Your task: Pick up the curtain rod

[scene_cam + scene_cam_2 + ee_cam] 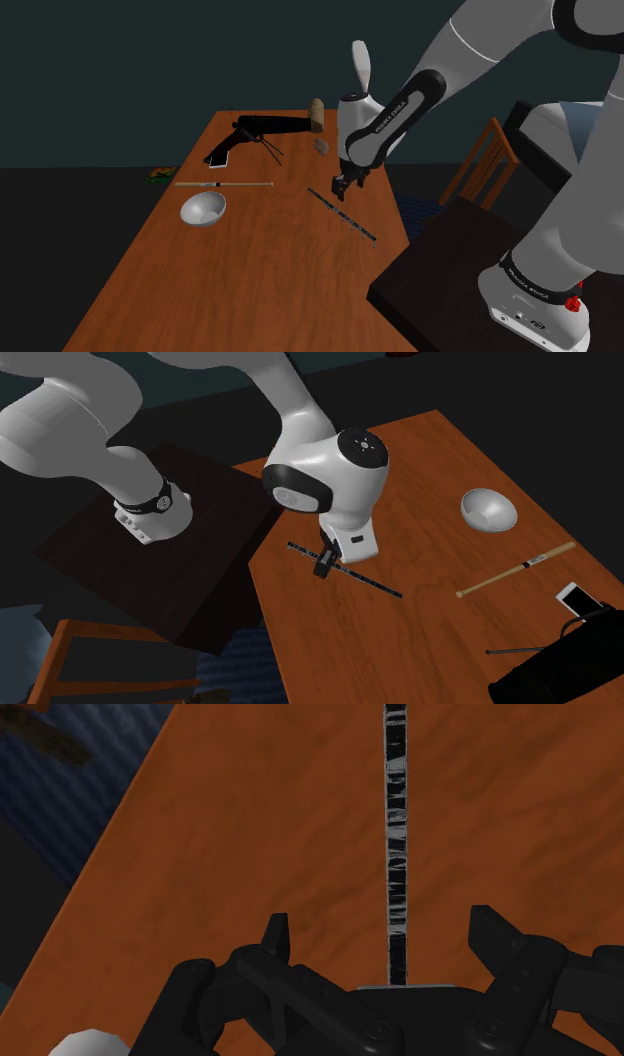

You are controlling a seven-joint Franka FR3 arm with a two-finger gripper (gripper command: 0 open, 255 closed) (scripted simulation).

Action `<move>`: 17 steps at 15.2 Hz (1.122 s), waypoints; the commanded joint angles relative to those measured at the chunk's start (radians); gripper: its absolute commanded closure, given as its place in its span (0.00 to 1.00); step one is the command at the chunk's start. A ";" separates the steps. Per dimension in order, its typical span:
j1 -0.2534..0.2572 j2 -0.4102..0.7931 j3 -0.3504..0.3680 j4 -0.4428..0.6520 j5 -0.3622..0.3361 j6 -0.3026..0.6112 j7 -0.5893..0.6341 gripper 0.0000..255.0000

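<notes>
Right now the end effector (345, 186) hangs low over the wooden worktop (250, 290), pointing straight down. Its jaws are spread wide and hold nothing. The curtain rod (345, 218), a thin dark bar with pale flecks, lies flat on the worktop. In the shoulder view it runs from about 10 o'clock to 4 o'clock, near the edge closest to the dark stand (450, 270).

In the wrist view the curtain rod (396, 854) passes between the two fingers (278, 939) roughly midway and touches neither. The jaws are turned across the bar's thin width, so closing them would probably pinch it squarely rather than slide along it.

In the second exterior view the end effector (325, 562) sits over the curtain rod (360, 578) nearer its middle than its 10 o'clock end. My guess is that a grip there could let the longer part sag or swing on the lift. Whether the fingertips have reached the height of the bar I cannot tell.

The other things sit well apart and out of the way. From the end effector in the shoulder view, a grey bowl (203, 208) lies at about 8 o'clock and a slim wooden bat (224, 184) at 9 o'clock. A black tripod-like object (262, 128) lies at about 10 o'clock.
</notes>
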 commanded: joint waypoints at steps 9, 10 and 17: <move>0.037 0.290 -0.005 0.158 -0.030 0.132 0.034 0.00; 0.038 0.304 -0.007 0.162 -0.031 0.141 0.035 0.00; 0.041 0.339 -0.011 0.173 -0.035 0.165 0.038 1.00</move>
